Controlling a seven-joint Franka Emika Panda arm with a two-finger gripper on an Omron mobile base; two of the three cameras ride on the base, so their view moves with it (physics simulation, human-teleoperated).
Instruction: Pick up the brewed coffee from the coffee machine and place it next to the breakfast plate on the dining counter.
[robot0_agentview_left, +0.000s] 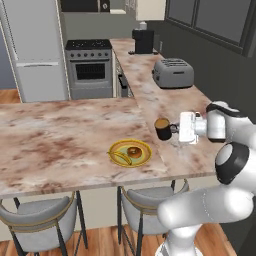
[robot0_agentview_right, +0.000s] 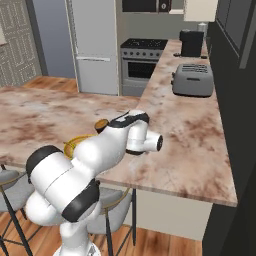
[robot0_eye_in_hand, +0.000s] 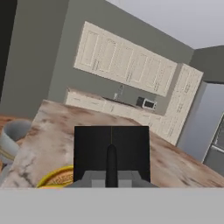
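Risk, chiefly of spilling: brewed coffee (robot0_agentview_left: 162, 128) filled near the brim with orange-brown liquid, carried sideways by the handle in the gripper (robot0_agentview_left: 176, 128), fingers closed on that handle. Any roll of the wrist or abrupt stop would likely slop liquid onto the dining counter (robot0_agentview_left: 60, 140). Handle-only grip leaves the mug free to pivot; slip or rotation possible on set-down.

Second risk, of collision: breakfast plate (robot0_agentview_left: 130, 152) lying just below and left of the mug in the left base view, with donut (robot0_agentview_left: 133, 151) and banana (robot0_agentview_left: 120, 158) on it. Lowering too far toward it would put the mug base on the yellow rim and tip it. Bare stone between plate and mug judged the safer target.

Third risk, of height misjudgement: cannot tell whether the mug base touches the stone or hangs just above it. Early release would drop it.

Surroundings, largest first:
- Fridge (robot0_agentview_left: 35, 50), far left, well apart.
- Oven (robot0_agentview_left: 90, 67) beside it.
- Stools (robot0_agentview_left: 35, 217) under the counter edge, below the work zone.
- Toaster (robot0_agentview_left: 173, 72) on the side run, behind the arm.
- Coffee machine (robot0_agentview_left: 143, 41) at the far end, well apart.

Nothing standing between mug and plate.
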